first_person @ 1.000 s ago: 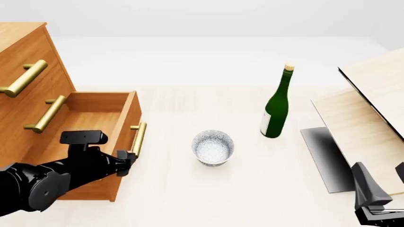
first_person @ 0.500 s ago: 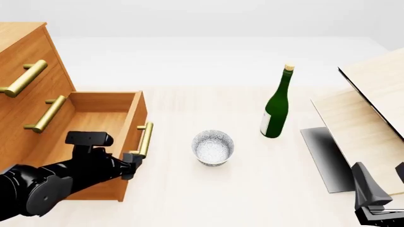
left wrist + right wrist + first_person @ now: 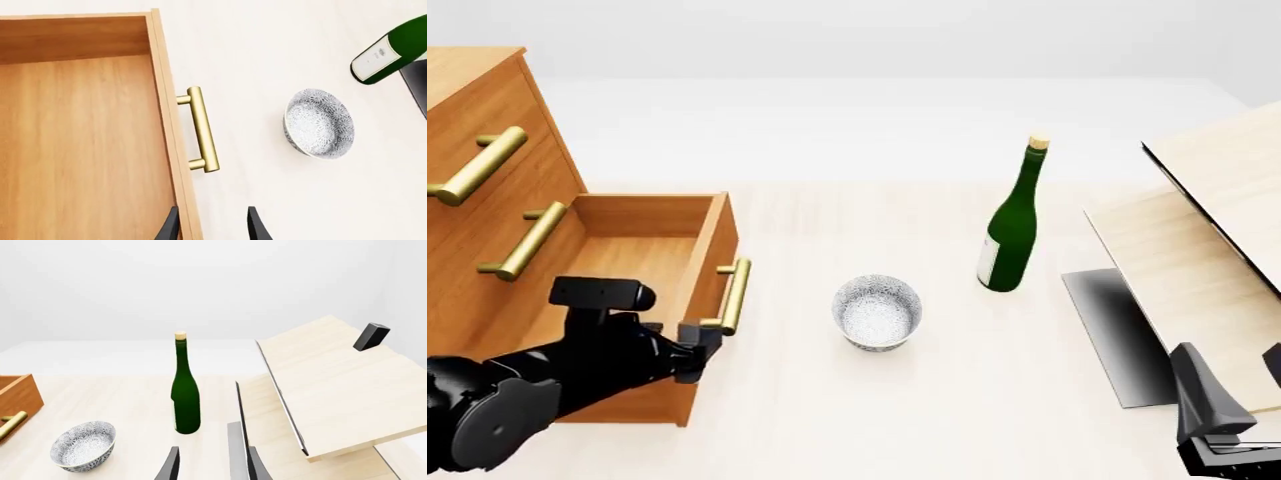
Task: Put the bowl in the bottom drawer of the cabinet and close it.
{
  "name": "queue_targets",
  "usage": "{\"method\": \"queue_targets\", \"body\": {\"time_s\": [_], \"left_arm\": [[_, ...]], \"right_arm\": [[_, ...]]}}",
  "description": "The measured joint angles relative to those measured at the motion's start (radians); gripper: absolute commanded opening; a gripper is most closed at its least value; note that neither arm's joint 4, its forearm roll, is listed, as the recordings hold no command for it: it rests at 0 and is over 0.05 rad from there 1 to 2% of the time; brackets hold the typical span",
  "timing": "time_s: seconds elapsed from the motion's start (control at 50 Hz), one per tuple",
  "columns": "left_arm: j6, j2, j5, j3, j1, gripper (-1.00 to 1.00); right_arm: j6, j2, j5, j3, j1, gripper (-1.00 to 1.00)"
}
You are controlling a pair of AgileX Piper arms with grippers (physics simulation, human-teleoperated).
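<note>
Speckled white round bowl (image 3: pixel 878 312), deep and small, upright on pale wooden table (image 3: pixel 868 400), centre of front view, apart from everything; seen also from left wrist (image 3: pixel 319 123) and right wrist (image 3: pixel 83 445).

Far left: tall orange-brown wooden cabinet (image 3: pixel 474 120) with three drawer fronts, upper two shut, each with brass bar handle. Bottom drawer (image 3: pixel 627 270) pulled out, plain wood box interior bare (image 3: pixel 80 140). Brass bar handle of bottom drawer (image 3: pixel 733 296) on its front, facing bowl (image 3: pixel 202 129).

Lower left: black left arm reaching over drawer's near corner. Left gripper (image 3: pixel 698 345) just below handle's near end, not touching it; from left wrist view (image 3: pixel 212 226), two dark fingers parted a moderate width, nothing between them but drawer front edge and bare table.

Right of bowl: tall green glass bottle (image 3: pixel 1012 225) with white label and pale cork stopper, upright, near bowl but not touching (image 3: pixel 184 390); part of it seen in left wrist view (image 3: pixel 387 50).

Far right: pale wooden boards (image 3: pixel 1201 230), tilted, dark-edged, over a dark grey flat panel (image 3: pixel 1114 330); small black block (image 3: pixel 371 336) on upper board in right wrist view.

Lower right corner: black right gripper (image 3: pixel 208 465), low at table edge, well apart from bowl; fingers slightly parted, holding nothing.
</note>
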Motion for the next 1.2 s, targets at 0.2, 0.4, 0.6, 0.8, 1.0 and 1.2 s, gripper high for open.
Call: {"method": "queue_targets", "body": {"time_s": [0.2,0.4,0.6,0.8,1.0,1.2], "left_arm": [[0.021,-0.112,0.061,-0.009,-0.005,1.0],[0.042,-0.228,0.132,-0.015,-0.002,1.0],[0.065,-0.329,0.194,-0.027,0.004,1.0],[0.085,-0.406,0.24,-0.041,0.004,1.0],[0.102,-0.465,0.275,-0.067,-0.01,1.0],[0.115,-0.488,0.297,-0.111,-0.022,1.0]], "right_arm": [[0.0,0.0,0.0,0.0,0.0,1.0],[0.0,0.0,0.0,0.0,0.0,1.0],[0.0,0.0,0.0,0.0,0.0,1.0],[0.0,0.0,0.0,0.0,0.0,1.0],[0.0,0.0,0.0,0.0,0.0,1.0],[0.0,0.0,0.0,0.0,0.0,1.0]]}}
